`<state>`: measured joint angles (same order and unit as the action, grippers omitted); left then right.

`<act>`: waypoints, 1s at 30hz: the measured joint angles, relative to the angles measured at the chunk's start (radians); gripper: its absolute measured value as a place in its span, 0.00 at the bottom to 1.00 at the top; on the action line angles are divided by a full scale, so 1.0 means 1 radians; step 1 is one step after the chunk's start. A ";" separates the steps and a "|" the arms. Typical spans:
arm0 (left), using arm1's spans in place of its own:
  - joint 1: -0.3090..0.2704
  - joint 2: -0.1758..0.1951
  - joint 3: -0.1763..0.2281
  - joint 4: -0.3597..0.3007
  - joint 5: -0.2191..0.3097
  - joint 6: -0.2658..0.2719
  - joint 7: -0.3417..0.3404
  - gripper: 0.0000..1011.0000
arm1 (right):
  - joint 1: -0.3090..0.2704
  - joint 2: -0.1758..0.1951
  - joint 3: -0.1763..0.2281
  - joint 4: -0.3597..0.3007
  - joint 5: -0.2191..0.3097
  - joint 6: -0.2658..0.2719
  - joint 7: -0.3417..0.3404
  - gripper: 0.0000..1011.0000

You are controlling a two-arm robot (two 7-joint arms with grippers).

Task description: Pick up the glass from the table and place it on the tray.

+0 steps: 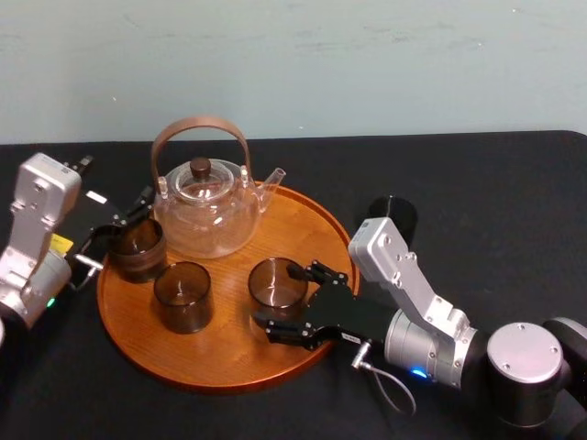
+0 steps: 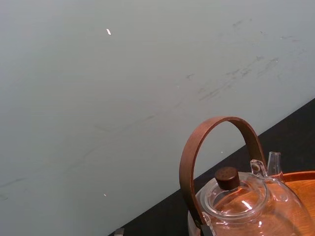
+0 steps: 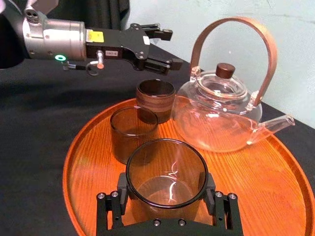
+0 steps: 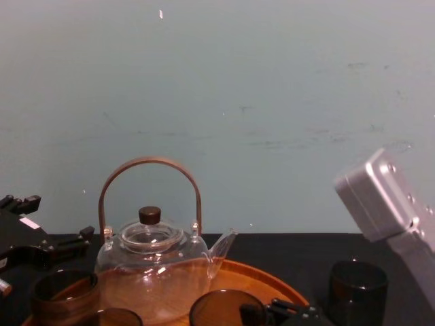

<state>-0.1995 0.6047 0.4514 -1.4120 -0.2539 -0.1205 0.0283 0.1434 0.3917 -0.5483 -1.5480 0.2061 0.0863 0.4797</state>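
Near the end of the task, I am watching the glass (image 1: 277, 286) held upright over the tray (image 1: 229, 362), at about 3 o'clock from the tray's centre, its base still a little above the wood. The carrying part looks nearly done to me. What is left, as I am judging it, is setting the glass down, letting go and backing the arm out without dragging the glass along.

The right gripper (image 3: 167, 189) is reaching in from the 4 o'clock side and is closed around the glass. Its fingers are set only as wide as the glass, and the pads (image 3: 210, 191) are pressing against opposite sides of the wall, low beneath the rim.

The left gripper (image 1: 133, 213) is hanging spread open and empty at the tray's 10 o'clock edge, just above and behind a brown glass (image 1: 136, 247) that it is not touching.

A second brown glass (image 1: 182, 295) is sitting at about 8 o'clock on the tray, apart from the held one. The glass teapot (image 1: 204, 215) is occupying the 12 o'clock side, its spout pointing toward 2 o'clock.

Off the tray, at about 2 o'clock and beyond the right arm, a dark cup (image 1: 393, 213) is standing on the black table (image 1: 495, 211). I cannot tell whether it is also meant for the tray.
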 joint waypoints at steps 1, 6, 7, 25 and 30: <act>0.000 0.000 0.000 0.000 0.000 0.000 0.000 0.99 | 0.003 -0.003 0.000 0.007 -0.001 0.000 0.000 0.89; 0.000 0.000 0.000 0.000 0.000 0.000 0.000 0.99 | 0.009 -0.008 -0.001 0.023 -0.002 0.000 0.000 0.89; 0.000 0.000 0.000 0.000 0.000 0.000 0.000 0.99 | 0.010 -0.009 -0.002 0.025 -0.002 0.000 0.000 0.89; 0.000 0.000 0.000 0.000 0.000 0.000 0.000 0.99 | 0.015 -0.016 -0.007 0.044 -0.005 -0.001 0.002 0.89; 0.000 0.000 0.000 0.000 0.000 0.000 0.000 0.99 | 0.015 -0.016 -0.007 0.044 -0.005 -0.001 0.003 0.89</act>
<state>-0.1995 0.6047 0.4514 -1.4120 -0.2539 -0.1206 0.0283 0.1586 0.3757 -0.5551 -1.5044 0.2015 0.0854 0.4823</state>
